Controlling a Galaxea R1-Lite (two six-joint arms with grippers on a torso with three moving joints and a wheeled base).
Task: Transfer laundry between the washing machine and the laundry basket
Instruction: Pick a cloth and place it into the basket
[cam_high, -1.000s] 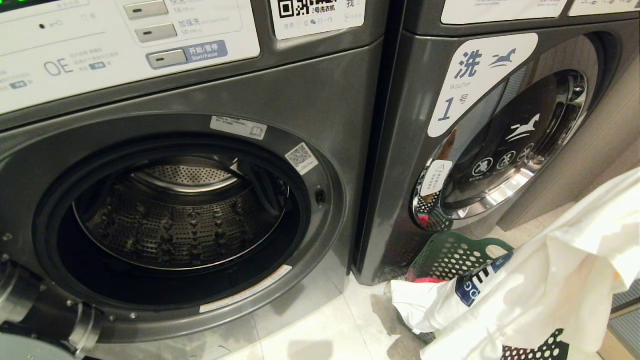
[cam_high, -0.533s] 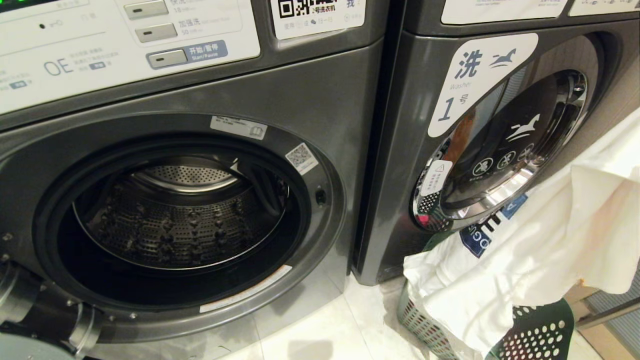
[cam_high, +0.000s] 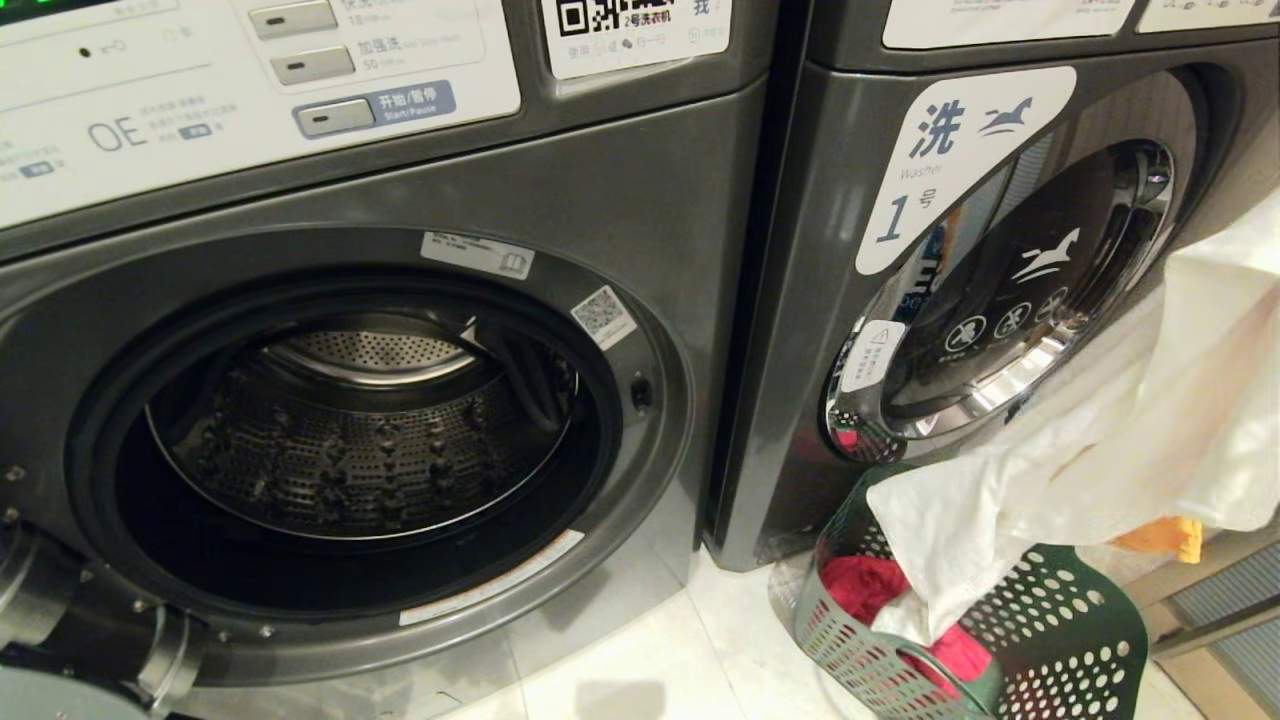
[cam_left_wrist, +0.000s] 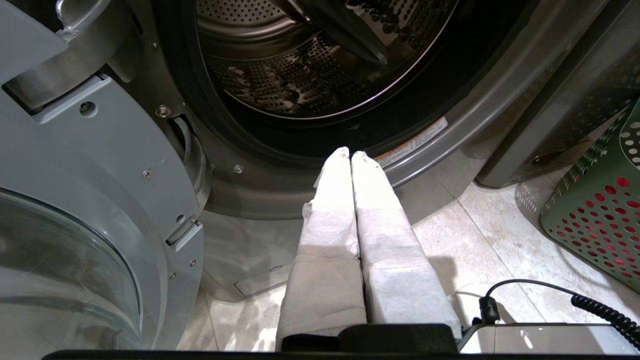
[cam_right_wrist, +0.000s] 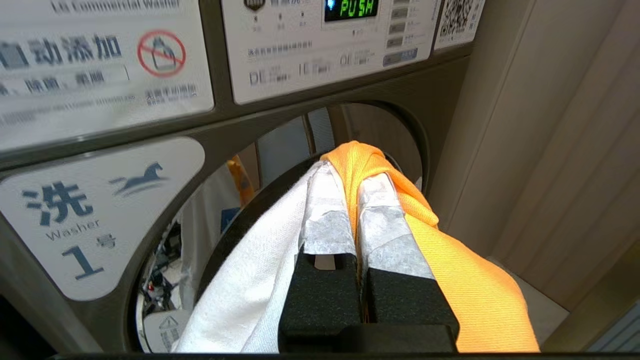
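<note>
- Open washing machine (cam_high: 340, 440): drum holds nothing visible.
- One green laundry basket (cam_high: 1060, 640) on the floor holds one red garment (cam_high: 875, 590).
- Right gripper (cam_right_wrist: 357, 187) clamped on one white garment (cam_high: 1100, 450) and one orange garment (cam_right_wrist: 450, 280), lifted above the basket.
- Left gripper (cam_left_wrist: 350, 155): fingers together, empty.

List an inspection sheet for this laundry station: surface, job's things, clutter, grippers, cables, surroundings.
Surface: pale tiled floor.
Job's things: open washer drum empty; green laundry basket on the floor holds red laundry; white garment hangs lifted above it.
Clutter: nothing seen.
Grippers: right gripper shut on white and orange fabric; left gripper shut, empty, below the drum opening.
Cables: coiled black cable by the left wrist.
Surroundings: second washer, door closed.
</note>
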